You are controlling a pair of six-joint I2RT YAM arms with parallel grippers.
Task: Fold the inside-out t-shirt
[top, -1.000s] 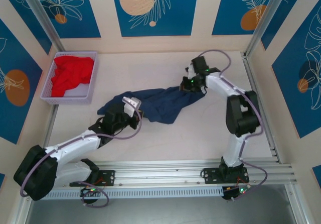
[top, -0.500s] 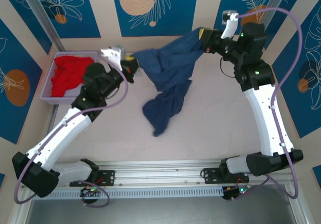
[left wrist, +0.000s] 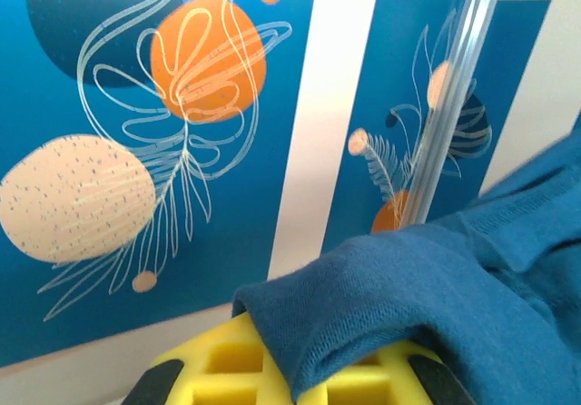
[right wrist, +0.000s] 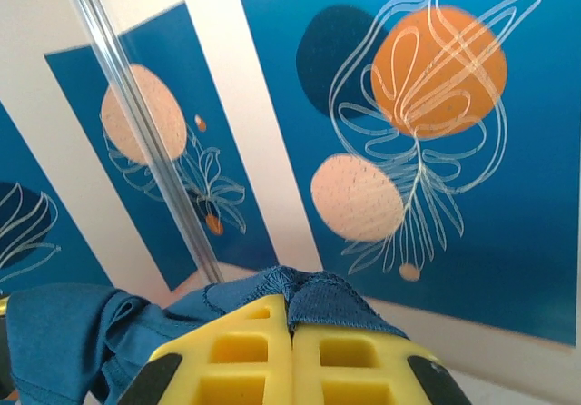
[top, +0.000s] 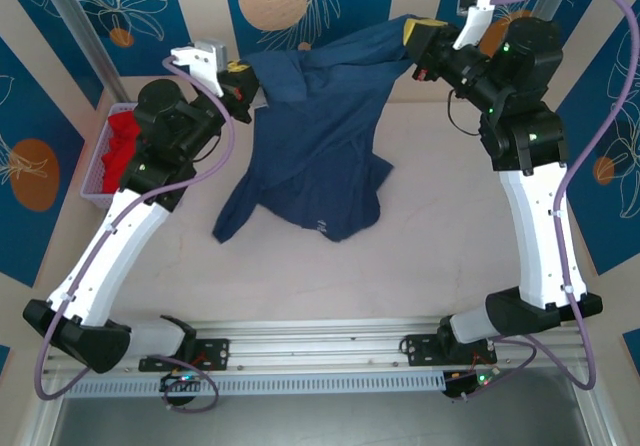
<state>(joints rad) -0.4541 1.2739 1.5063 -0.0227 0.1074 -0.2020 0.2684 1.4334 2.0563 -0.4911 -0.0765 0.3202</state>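
L gripper (top: 243,80), R gripper (top: 413,39) pinch t-shirt (top: 320,136) upper corners, btm touching table (top: 450,226).

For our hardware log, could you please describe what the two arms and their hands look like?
The left arm and right arm have white links, black joints and looping lilac cables. Left hand and right hand have yellow fingers with square recesses.

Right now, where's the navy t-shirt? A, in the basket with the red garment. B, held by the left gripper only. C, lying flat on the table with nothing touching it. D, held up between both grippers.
D: the left gripper and the right gripper each pinch an upper edge of the t-shirt, which hangs spread between them.
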